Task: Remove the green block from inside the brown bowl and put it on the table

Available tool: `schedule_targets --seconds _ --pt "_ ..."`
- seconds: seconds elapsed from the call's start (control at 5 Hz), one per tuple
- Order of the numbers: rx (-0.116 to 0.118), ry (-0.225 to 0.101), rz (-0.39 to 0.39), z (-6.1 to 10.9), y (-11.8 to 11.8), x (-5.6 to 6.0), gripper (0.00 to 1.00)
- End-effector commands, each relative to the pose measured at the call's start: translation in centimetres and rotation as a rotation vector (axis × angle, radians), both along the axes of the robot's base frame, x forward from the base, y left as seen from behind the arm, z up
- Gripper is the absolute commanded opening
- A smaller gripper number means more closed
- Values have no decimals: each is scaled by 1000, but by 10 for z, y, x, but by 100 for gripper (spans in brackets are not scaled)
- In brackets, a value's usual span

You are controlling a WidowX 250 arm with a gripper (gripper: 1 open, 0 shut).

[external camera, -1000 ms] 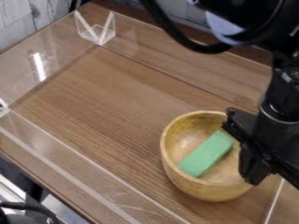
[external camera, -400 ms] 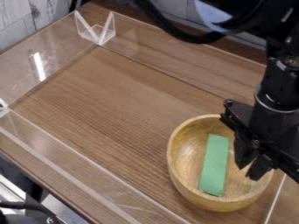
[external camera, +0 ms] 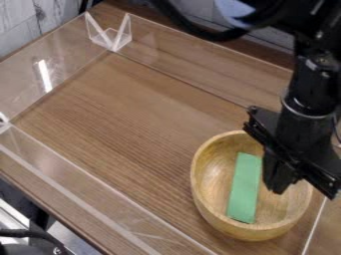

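The bowl [external camera: 253, 187] sits on the worktop [external camera: 134, 110] at its near right corner. Inside the bowl lies the block [external camera: 245, 186], left of centre. The claw [external camera: 296, 184] hangs over the bowl's right half, beside the block.

The black arm is seen descending from the upper right of the camera view, wrist held vertical. The gripper [external camera: 288, 184] is pointed straight down, its jaws drawn fully together, with nothing clamped between them.
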State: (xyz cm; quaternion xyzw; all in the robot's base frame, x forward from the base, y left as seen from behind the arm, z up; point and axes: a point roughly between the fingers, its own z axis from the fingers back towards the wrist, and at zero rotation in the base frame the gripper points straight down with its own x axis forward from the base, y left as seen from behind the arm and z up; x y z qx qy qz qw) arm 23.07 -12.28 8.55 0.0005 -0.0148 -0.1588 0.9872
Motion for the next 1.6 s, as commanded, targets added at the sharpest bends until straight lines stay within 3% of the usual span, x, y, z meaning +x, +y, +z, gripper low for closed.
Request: schedule_targets --seconds 0.0,0.4,0.6,0.8,1.0,1.4 --pt "-33 -81 1 29 4 13 0" --pt "-11 -90 17 51 32 27 0" --pt "0 -105 72 68 54 38 0" --pt "3 -108 80 70 66 41 0" --pt "4 -109 58 65 65 40 100" --pt "8 -115 25 54 58 37 100"
